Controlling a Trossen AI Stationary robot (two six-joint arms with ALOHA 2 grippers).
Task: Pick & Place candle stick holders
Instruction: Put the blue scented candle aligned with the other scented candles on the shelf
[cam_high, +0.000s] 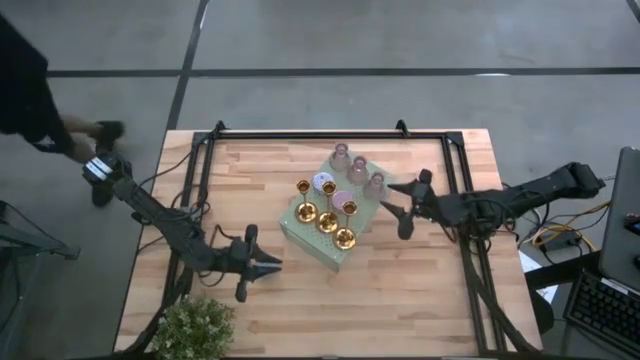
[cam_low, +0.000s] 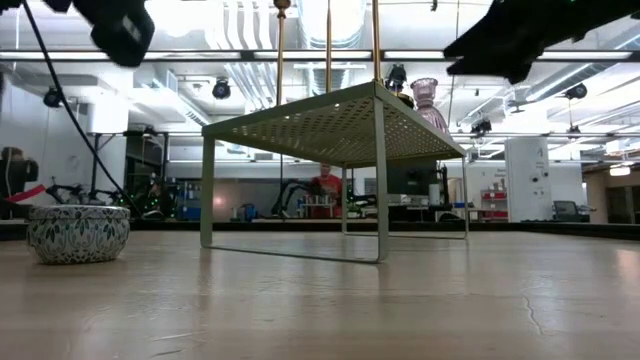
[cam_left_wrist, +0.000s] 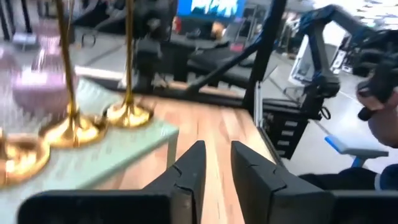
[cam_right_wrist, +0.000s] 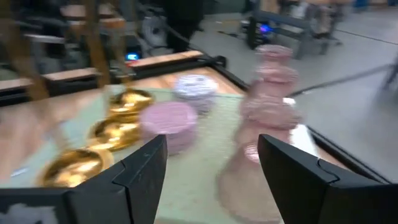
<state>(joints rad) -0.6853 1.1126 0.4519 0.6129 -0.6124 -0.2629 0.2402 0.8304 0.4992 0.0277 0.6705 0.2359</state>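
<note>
Several gold candlesticks (cam_high: 328, 220) stand on their round bases on a pale-green dotted shelf (cam_high: 318, 248) in the middle of the table. A lilac squat holder (cam_high: 323, 181) and a pink one (cam_high: 342, 197) sit behind them. Three pink glass holders (cam_high: 358, 170) stand along the shelf's far right edge. My left gripper (cam_high: 275, 263) hovers level at the shelf's near left corner, narrowly open and holding nothing (cam_left_wrist: 217, 149). My right gripper (cam_high: 400, 207) is partly open just right of the shelf. It faces a pink glass holder (cam_right_wrist: 267, 124) and touches nothing.
A leafy plant (cam_high: 195, 328) in a patterned pot (cam_low: 78, 233) stands at the table's near left corner. A black frame (cam_high: 330, 133) runs around the table's far part. A person (cam_high: 30, 90) stands beyond the far left corner. Bare wood lies in front of the shelf.
</note>
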